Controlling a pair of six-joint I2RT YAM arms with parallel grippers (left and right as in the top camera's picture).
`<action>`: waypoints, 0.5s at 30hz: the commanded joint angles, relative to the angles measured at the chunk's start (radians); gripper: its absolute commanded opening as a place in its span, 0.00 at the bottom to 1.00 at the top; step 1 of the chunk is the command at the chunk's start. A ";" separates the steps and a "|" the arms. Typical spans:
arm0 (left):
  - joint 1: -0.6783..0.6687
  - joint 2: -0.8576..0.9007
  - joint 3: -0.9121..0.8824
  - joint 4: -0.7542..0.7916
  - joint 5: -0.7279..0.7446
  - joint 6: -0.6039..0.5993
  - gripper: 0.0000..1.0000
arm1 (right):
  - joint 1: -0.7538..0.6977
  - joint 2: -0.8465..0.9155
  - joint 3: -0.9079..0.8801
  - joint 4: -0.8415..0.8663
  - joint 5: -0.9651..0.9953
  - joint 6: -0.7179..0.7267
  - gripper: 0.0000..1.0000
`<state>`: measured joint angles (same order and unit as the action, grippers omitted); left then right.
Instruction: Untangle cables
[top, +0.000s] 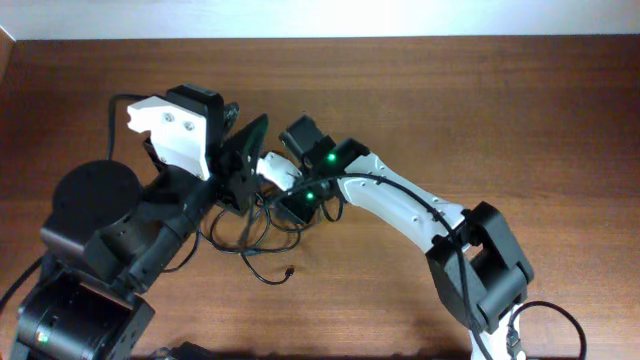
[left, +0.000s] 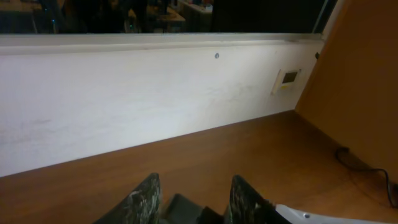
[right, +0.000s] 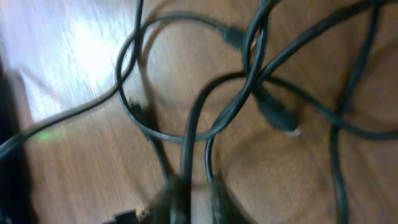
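Note:
The cables (top: 243, 236) are thin black cords lying in tangled loops on the wooden table, with one loose plug end (top: 288, 271) toward the front. In the right wrist view the loops (right: 186, 87) cross each other around a plug with a light tip (right: 278, 116). My right gripper (right: 198, 199) is blurred. Its fingers stand close together, two strands run in between them, and a strip of table shows in the gap. Overhead, it (top: 278, 203) sits at the tangle's upper edge. My left gripper (left: 194, 200) is open, tilted up toward the wall and holds nothing. Overhead, it (top: 250, 150) is just left of the right wrist.
A white wall (left: 124, 99) runs along the far table edge, and a thicker black cable (left: 367, 171) lies by the right side panel. The two arms crowd together over the middle-left of the table (top: 480, 110). The round black shape at the left is part of my left arm.

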<state>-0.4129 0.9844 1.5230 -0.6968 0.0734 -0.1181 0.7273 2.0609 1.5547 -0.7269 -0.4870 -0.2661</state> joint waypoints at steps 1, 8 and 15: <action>0.003 -0.005 0.006 -0.001 -0.011 -0.013 0.37 | 0.001 0.014 -0.079 0.022 -0.016 -0.006 0.27; 0.003 0.000 0.005 -0.018 -0.032 -0.012 0.40 | -0.023 -0.013 -0.049 0.046 -0.066 -0.011 0.04; 0.003 0.020 0.005 -0.219 -0.081 0.011 0.41 | -0.204 -0.162 0.228 -0.119 -0.085 -0.037 0.04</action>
<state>-0.4129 1.0000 1.5234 -0.8562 0.0154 -0.1234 0.6109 2.0075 1.6588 -0.7967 -0.5522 -0.2749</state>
